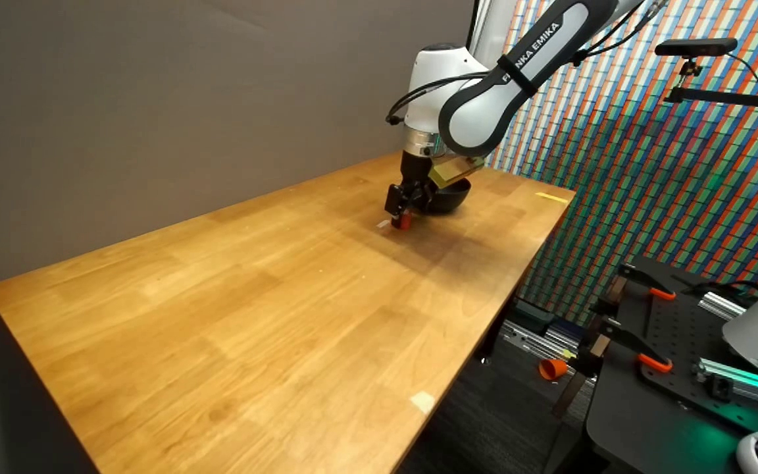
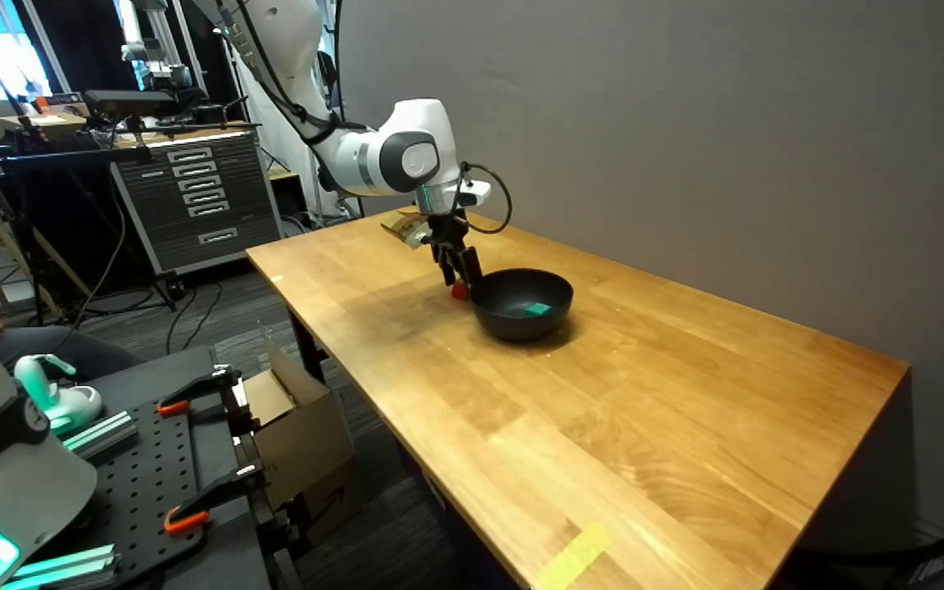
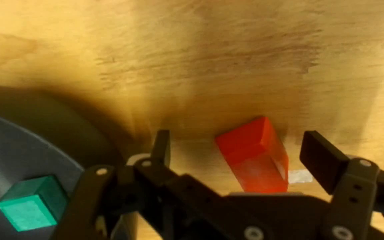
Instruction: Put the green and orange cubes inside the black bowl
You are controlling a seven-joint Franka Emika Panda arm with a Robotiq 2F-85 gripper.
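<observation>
Straddling the red-orange cube (image 3: 252, 159), my end effector (image 3: 236, 150) stands wide; at wrist view's lower left, the black bowl (image 3: 13, 151) contains the green cube (image 3: 32, 205).

I get soft shadow on the table (image 1: 287, 296) below the arm (image 1: 487, 112) in both exterior views; in an exterior view the window (image 2: 1, 70) burns white. My wrist view is yellowish and slightly blurred, with darker shadow beside the bowl (image 3: 15, 150).
</observation>
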